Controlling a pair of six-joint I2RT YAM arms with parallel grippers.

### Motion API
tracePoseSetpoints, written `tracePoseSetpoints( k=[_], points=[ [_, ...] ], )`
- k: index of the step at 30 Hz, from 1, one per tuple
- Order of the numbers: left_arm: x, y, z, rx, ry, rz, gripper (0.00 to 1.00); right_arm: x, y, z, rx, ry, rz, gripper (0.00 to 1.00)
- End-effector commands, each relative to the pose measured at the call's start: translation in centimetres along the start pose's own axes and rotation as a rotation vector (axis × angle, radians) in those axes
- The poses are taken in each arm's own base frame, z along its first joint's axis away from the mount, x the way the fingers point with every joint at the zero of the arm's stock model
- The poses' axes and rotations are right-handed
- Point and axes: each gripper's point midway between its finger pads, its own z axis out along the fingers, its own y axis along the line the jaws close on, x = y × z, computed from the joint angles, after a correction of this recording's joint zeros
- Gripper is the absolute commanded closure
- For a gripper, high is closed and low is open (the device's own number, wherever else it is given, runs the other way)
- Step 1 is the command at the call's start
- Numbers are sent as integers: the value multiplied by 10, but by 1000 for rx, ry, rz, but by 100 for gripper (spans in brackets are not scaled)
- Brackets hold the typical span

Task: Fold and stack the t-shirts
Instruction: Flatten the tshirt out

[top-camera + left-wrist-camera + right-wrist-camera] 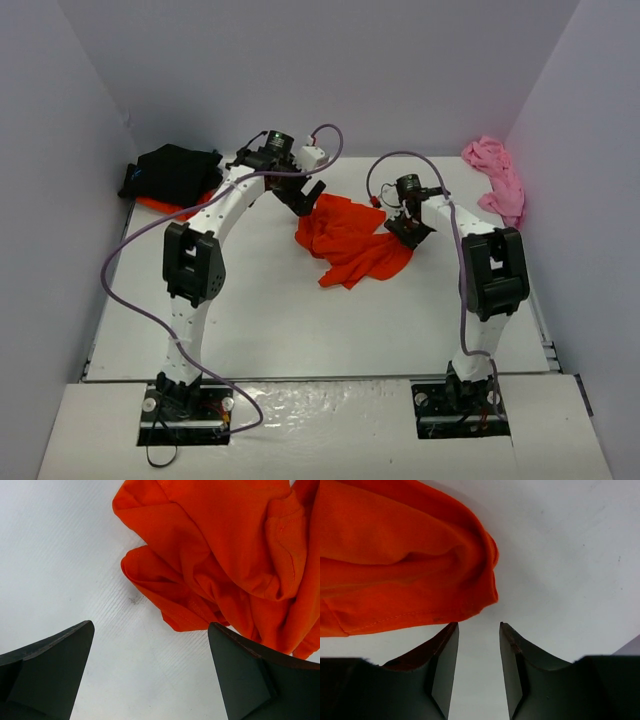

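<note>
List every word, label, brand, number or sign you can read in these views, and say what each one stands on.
None: no text can be read in any view.
The orange t-shirt, the black t-shirt and the pink t-shirt look plain where they show, with no print or tag in sight.
The table bears no writing.

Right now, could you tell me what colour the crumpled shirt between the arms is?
Orange-red shirt, clearest from the left wrist.
</note>
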Motion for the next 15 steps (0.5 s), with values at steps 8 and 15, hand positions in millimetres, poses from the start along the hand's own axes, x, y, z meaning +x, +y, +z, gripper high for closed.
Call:
tracePoseSetpoints(
  k=[8,15],
  points=[
    [-25,9,-21,-66,-79,11,3,-12,-37,-50,192,-37,-90,62],
    [-10,18,-17,-121,-44,16,3,25,-53,-68,402,77,-417,57]
  ],
)
